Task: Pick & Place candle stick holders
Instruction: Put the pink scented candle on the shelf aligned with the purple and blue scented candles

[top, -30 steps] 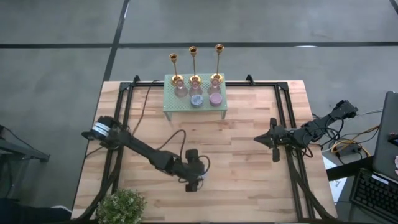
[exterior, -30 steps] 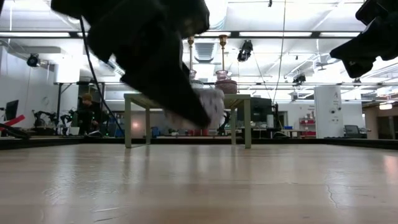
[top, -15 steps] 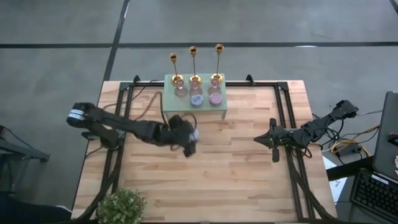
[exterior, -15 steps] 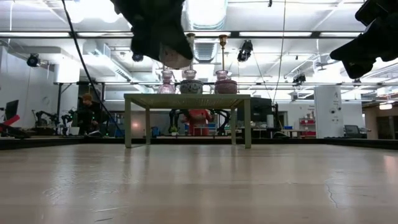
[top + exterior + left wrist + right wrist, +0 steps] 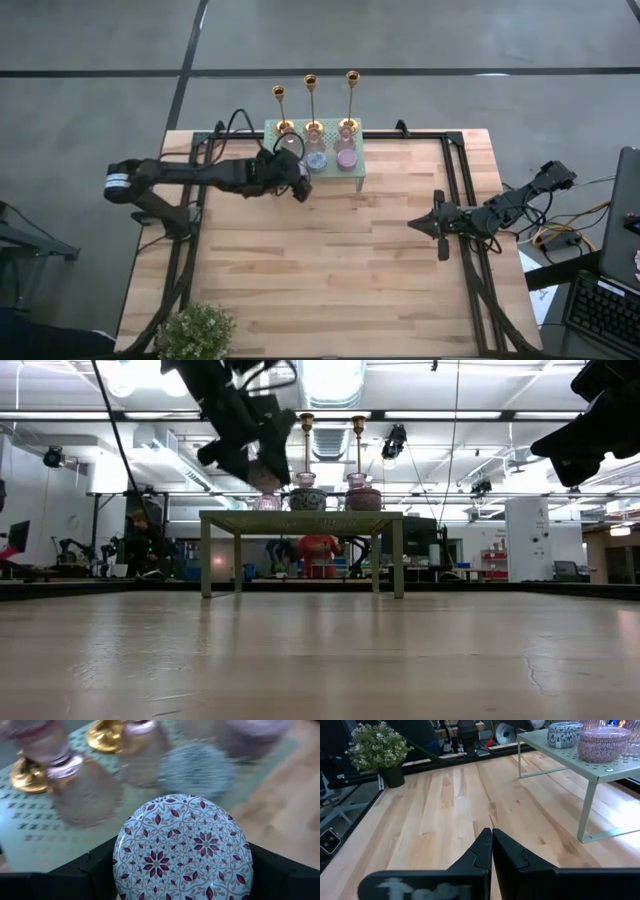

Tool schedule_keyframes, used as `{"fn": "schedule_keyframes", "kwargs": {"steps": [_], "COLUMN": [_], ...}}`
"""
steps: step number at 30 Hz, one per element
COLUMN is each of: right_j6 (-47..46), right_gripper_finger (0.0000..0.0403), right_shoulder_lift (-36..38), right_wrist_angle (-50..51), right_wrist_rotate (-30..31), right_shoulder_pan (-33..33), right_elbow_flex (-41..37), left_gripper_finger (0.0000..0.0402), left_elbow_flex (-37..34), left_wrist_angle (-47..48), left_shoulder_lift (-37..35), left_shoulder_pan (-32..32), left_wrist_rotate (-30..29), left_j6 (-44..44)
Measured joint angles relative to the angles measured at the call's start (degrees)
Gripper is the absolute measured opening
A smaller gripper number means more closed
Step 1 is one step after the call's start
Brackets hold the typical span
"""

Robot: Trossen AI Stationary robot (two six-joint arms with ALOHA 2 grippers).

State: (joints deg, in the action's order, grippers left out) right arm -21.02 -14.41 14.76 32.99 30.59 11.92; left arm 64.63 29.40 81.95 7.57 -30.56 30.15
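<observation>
Your bench [image 5: 330,260] is a pale wood-plank top framed by black rails, standing on a grey floor; the low view looks across it into a lit workshop where a person [image 5: 140,540] sits far off at the left. At the bench's near left corner stands a small potted plant [image 5: 195,330].

On the left, your left pincer [image 5: 293,180] reaches in from the bench's left edge to the left front corner of the green perforated shelf [image 5: 285,176] at the far middle of the bench. Its fingers stand wide and are clamped on a round tin [image 5: 182,849] with a white lid patterned in dark red flowers; the low view shows it held above the level of the shelf top, beside the shelf's left end.

On the shelf, the candle stick holders [image 5: 311,100] stand upright in a row of three along the back edge, left to right. In front of them you have pinkish glass jars [image 5: 291,145], a blue patterned tin [image 5: 316,160] and a pink tin [image 5: 346,158].

On the right, your right pincer [image 5: 441,235] waits over the bench's right side, well apart from the shelf, its fingers pressed together and holding nothing.
</observation>
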Motion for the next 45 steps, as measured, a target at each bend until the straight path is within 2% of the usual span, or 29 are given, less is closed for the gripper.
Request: {"fn": "schedule_keyframes", "kwargs": {"steps": [5,8,18,26,36,45], "right_j6": [0.0,0.1,0.2,0.2,0.2,1.5], "right_gripper_finger": [0.0008,0.0008,0.0008,0.0008,0.0008,0.0008], "right_shoulder_lift": [0.0,0.0,0.0,0.0,0.0,0.0], "right_wrist_angle": [0.0,0.0,0.0,0.0,0.0,0.0], "right_wrist_rotate": [0.0,0.0,0.0,0.0,0.0,0.0], "right_shoulder_pan": [0.0,0.0,0.0,0.0,0.0,0.0], "right_elbow_flex": [0.0,0.0,0.0,0.0,-0.4,-0.5], "left_gripper_finger": [0.0308,0.0308,0.0311,0.0314,0.0356,0.0356], "left_elbow_flex": [-3.4,-5.1,-6.9,-6.9,-6.9,-6.6], "left_wrist_angle": [-1.1,-5.3,-8.5,-9.1,-9.4,-9.2], "left_shoulder_lift": [0.0,0.0,-0.1,-0.1,-0.1,-3.3], "left_shoulder_pan": [3.4,4.6,7.7,7.7,7.7,7.3], "left_wrist_rotate": [-0.5,-0.3,0.6,0.8,-0.6,1.1], "left_j6": [0.8,0.3,0.0,-1.1,-2.0,-6.0]}}
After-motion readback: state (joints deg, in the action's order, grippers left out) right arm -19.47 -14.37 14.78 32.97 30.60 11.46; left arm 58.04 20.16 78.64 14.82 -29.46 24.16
